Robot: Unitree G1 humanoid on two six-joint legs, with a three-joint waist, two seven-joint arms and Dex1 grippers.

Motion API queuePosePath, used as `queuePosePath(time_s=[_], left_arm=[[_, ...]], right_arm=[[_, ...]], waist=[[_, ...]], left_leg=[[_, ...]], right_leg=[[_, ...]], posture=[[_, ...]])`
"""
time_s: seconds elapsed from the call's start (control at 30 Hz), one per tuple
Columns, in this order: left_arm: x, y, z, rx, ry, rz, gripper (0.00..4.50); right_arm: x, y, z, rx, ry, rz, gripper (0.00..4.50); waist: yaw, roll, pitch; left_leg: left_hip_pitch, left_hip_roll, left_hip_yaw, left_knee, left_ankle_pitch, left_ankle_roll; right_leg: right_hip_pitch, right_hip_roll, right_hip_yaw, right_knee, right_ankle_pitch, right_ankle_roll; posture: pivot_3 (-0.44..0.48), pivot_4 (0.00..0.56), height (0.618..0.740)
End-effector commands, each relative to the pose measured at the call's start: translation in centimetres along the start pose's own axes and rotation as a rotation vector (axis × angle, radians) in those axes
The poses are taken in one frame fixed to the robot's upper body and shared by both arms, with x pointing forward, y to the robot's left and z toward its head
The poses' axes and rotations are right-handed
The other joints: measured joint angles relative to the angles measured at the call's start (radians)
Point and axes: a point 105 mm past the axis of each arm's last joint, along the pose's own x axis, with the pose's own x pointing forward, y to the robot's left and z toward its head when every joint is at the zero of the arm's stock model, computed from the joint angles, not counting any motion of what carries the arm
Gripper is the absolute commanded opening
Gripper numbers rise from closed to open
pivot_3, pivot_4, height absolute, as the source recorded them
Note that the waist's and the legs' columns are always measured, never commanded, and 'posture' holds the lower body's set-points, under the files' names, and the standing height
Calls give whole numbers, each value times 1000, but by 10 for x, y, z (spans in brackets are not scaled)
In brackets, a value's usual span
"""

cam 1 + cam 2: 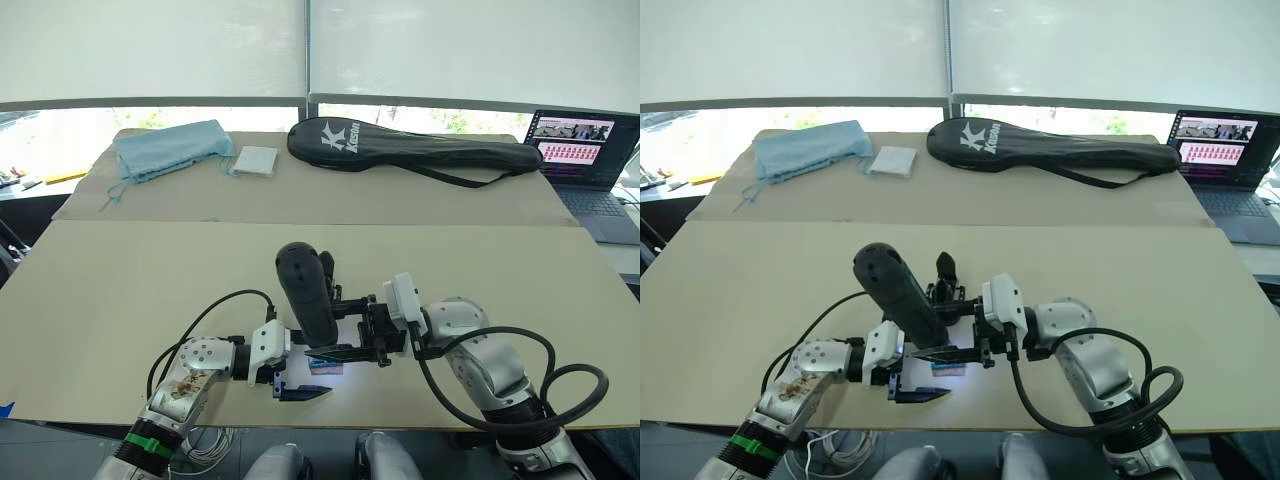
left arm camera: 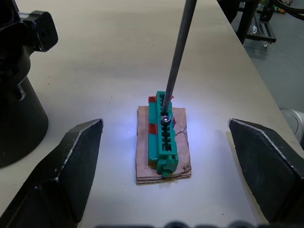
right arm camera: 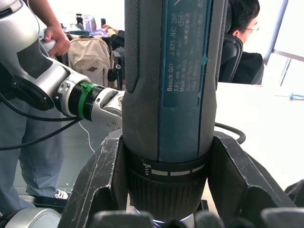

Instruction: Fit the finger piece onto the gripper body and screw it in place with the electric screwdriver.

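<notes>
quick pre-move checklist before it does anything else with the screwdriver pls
1. Right gripper shut on the electric screwdriver: ok, fingers clamp its barrel on both sides.
2. Bit seated on a screw: not yet, its tip is just off the screw in the green block.
3. Tip light on: ok, bluish glow on the table around the block.
4. Left gripper out of the way: ok, open, fingers either side of the block, not touching it.
5. Gripper body in place: cannot tell, mostly hidden behind the screwdriver.
6. Finger piece fitted: cannot tell.
</notes>
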Motion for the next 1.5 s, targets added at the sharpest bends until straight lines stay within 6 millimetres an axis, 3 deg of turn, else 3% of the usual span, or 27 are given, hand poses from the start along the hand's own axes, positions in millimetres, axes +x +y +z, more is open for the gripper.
queuePosePath(time_s=[0.03,1.07,1.5], left_arm=[[4,-7,-17,-68,39,-14,4455],[4,-5,-16,-76,42,-7,4455],[2,-6,-17,-82,43,-7,4455]], right_arm=[[1,0,17,-56,-49,15,1921],[-1,-5,38,-83,-107,9,1921],[5,-2,30,-15,-119,10,1921]], waist=[[0,0,0],[1,0,0],[1,0,0]], left_leg=[[0,0,0,0,0,0],[0,0,0,0,0,0],[0,0,0,0,0,0]], right_leg=[[0,0,0,0,0,0],[1,0,1,0,0,0],[1,0,1,0,0,0]], posture=[[0,150,740],[0,150,740],[0,150,740]])
